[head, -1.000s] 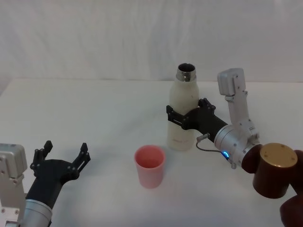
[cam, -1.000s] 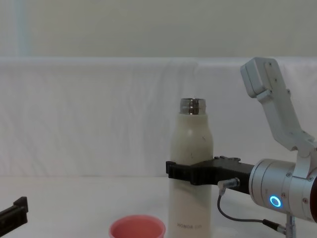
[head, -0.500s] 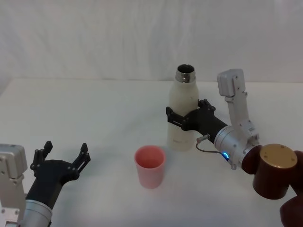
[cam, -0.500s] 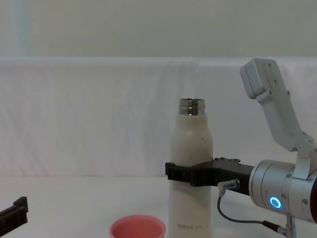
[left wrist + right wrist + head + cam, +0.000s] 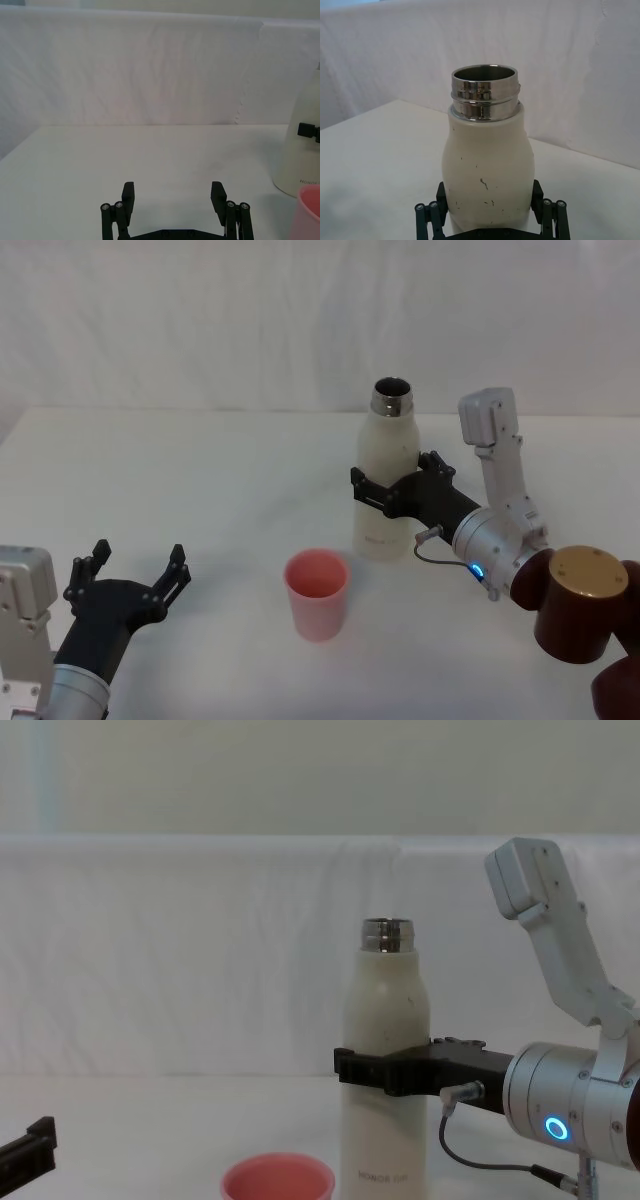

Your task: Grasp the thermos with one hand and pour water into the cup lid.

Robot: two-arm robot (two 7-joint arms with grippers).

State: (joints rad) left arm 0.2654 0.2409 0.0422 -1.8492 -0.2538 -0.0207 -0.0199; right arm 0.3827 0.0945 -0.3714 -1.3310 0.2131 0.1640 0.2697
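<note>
The cream-white thermos (image 5: 388, 475) stands upright on the white table, its steel neck uncapped. My right gripper (image 5: 388, 492) reaches in from the right and is open around the thermos at mid-height, one black finger on each side. In the right wrist view the thermos (image 5: 487, 155) sits between the fingers (image 5: 536, 196). The pink cup lid (image 5: 317, 590) stands mouth up on the table, in front of the thermos and a little to its left. My left gripper (image 5: 135, 575) rests low at the near left, open and holding nothing, far from both. The chest view shows the thermos (image 5: 385, 1010) and the cup lid (image 5: 278, 1182).
A white cloth backdrop (image 5: 200, 320) hangs behind the white table (image 5: 200, 480). My right arm's brown joint (image 5: 583, 605) sits at the near right corner. Bare tabletop lies between the left gripper and the cup lid.
</note>
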